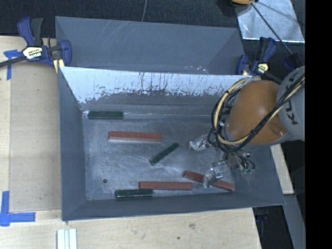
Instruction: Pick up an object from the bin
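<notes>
Hand (211,178) is sitting low over the bin's (72,154) floor, lower right in view, right across the middle of a short red-brown bar (193,176) (flat, rectangular, matte). The bar is lying tilted, both ends sticking out past the hand. Can't tell if the hand is wide or narrow. Another red-brown bar (165,185) is lying just left, with a dark green bar (134,193) beside it. The bin's grey metal floor is showing scuffs.
</notes>
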Robot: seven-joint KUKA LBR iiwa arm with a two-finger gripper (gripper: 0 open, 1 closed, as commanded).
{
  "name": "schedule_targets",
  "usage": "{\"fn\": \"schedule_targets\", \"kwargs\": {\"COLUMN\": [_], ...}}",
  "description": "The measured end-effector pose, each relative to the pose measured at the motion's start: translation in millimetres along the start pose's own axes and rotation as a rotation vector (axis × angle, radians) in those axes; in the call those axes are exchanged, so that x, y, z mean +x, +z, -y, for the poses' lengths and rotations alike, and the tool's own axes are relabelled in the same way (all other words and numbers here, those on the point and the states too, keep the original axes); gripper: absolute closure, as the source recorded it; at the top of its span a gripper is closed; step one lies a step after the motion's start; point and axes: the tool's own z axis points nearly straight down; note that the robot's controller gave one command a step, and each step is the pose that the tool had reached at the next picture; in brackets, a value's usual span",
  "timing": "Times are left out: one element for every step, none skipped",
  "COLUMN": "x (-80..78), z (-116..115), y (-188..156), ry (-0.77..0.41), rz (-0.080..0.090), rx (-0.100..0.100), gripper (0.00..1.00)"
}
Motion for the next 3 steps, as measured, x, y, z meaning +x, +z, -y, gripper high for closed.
{"fn": "schedule_targets", "kwargs": {"x": [19.2, 19.2, -16.3], "z": [10, 10, -28], "y": [27, 26, -174], "ry": [-0.029, -0.030, -0.079], "rz": [0.014, 0.014, 0.008], "rx": [-0.003, -0.002, 0.001], "gripper": [1.00, 1.00, 1.00]}}
